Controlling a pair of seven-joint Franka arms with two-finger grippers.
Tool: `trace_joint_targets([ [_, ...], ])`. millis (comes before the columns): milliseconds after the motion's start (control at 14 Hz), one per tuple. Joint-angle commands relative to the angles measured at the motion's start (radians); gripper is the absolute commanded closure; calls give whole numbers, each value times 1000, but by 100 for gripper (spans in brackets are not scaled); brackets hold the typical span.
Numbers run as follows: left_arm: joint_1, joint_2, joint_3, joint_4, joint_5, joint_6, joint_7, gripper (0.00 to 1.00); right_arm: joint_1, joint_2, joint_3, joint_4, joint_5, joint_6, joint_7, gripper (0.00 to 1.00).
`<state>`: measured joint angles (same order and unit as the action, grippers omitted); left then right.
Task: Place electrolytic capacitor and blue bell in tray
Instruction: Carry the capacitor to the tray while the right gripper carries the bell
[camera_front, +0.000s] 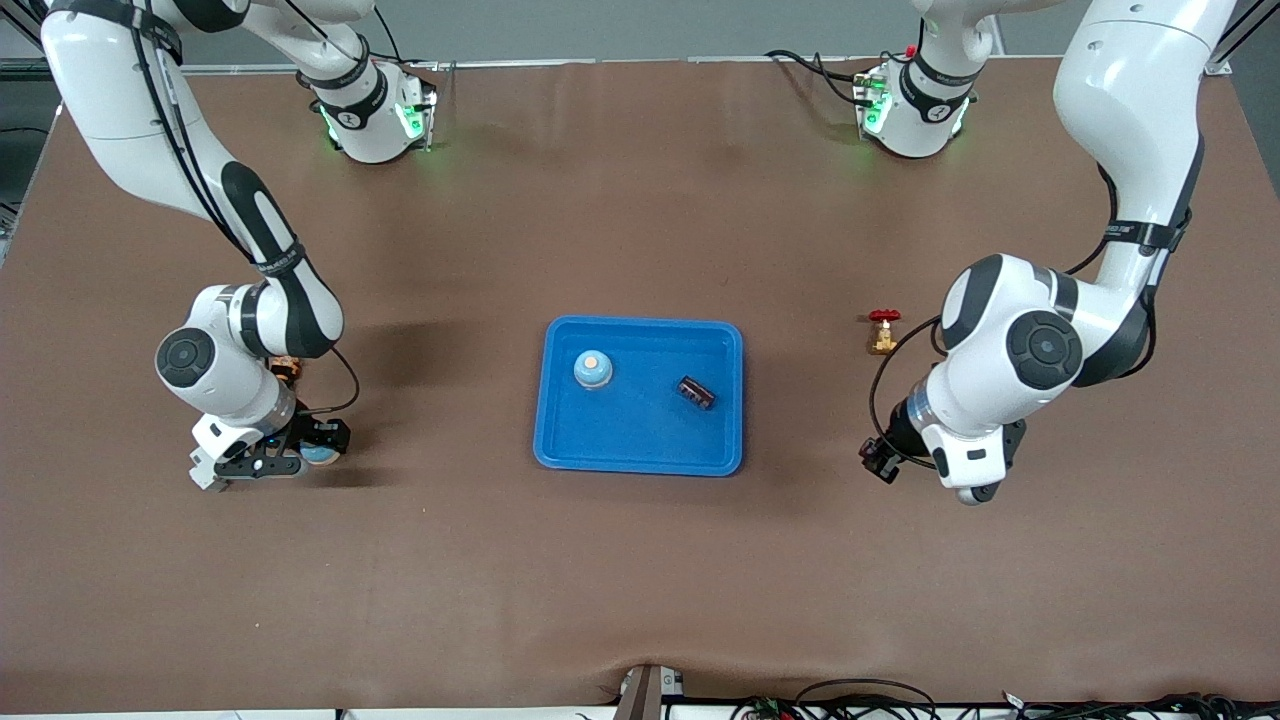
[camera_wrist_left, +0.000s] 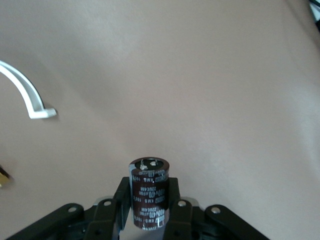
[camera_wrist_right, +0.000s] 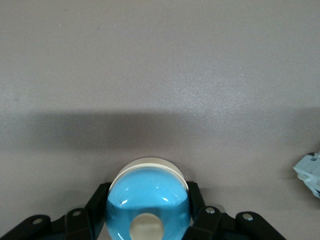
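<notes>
Roughly halfway by the look of it: both parts gripped, neither in the tray (camera_front: 640, 328) yet. Seeing the left gripper (camera_wrist_left: 148, 200) clamped on the electrolytic capacitor (camera_wrist_left: 148, 182), a dark brown can upright between the fingers, hanging over bare table (camera_front: 640, 580) toward the left arm's edge, well apart from the tray. Seeing the right gripper (camera_front: 300, 455) squeezed around the blue bell (camera_wrist_right: 148, 197), down low near the right arm's edge of the table. Can't tell lifted from resting on the surface there. Worth noting a second bell (camera_front: 593, 369) and a small dark part (camera_front: 697, 391) sitting inside the tray at the middle of the table, apart from each other. Also spotting a little red-handled brass valve (camera_front: 883, 331) on the table between tray and left arm, not part of the job. Left to do, at a guess: carry both over the rim, lower inside, let go
</notes>
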<state>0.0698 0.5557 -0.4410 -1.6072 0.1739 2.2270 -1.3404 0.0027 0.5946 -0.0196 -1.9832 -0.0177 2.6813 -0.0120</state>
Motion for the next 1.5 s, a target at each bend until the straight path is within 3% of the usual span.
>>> trace_joint_targets([
  [0, -51, 1, 1, 39, 13, -23, -84, 100, 28, 1, 10, 33, -1, -42, 78, 100],
  [285, -117, 29, 4, 64, 9, -21, -183, 100, 117, -12, 23, 138, 1, -214, 284, 100],
  [783, -222, 128, 13, 162, 12, 20, -374, 100, 342, 26, 26, 279, 1, -270, 725, 100],
  [997, -254, 159, 16, 162, 12, 78, -446, 100, 428, 65, 26, 381, 1, -346, 901, 100],
  [1424, -364, 208, 84, 162, 10, 146, -545, 100, 545, 142, 24, 470, -5, -380, 1136, 100],
])
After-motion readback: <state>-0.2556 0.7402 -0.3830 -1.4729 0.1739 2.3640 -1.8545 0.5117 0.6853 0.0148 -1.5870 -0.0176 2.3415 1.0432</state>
